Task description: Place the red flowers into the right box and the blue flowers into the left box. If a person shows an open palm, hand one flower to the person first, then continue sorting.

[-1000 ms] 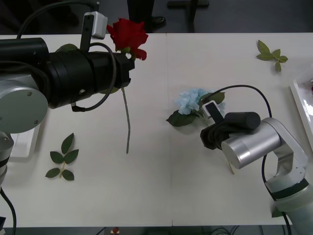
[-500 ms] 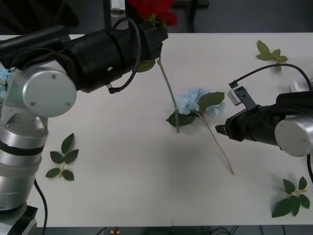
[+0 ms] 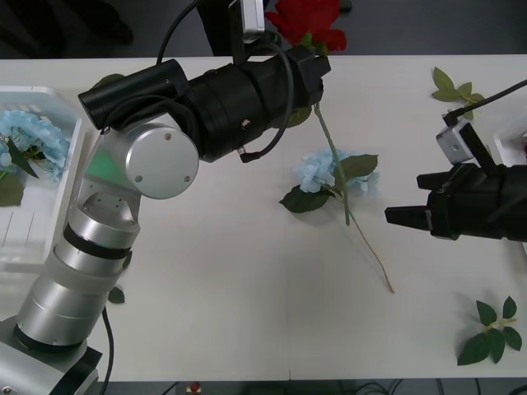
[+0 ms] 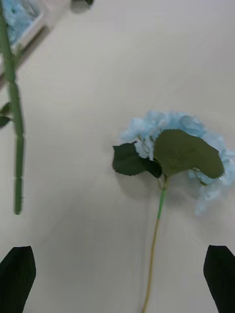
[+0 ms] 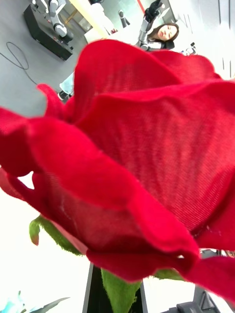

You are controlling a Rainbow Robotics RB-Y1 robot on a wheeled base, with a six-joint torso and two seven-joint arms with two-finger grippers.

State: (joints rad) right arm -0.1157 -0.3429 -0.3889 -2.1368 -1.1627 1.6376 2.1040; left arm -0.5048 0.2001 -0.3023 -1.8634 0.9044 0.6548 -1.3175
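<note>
While clamped in the left gripper just under its bloom, deep-red artificial rose hangs above the table's far edge, thin green stem trailing down toward the pale blue hydrangea cluster. Lies nearer the right gripper, long stem running from bloom toward that claw. Right fingers spread wide, empty, hovering short of the stem; white slotted left tray already carrying blue blooms.

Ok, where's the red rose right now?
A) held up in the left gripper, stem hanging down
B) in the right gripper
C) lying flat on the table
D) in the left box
A: the left gripper holds the red rose just under its bloom at the table's far edge, stem hanging over the blue hydrangea; the right gripper is open and holds nothing.
</note>
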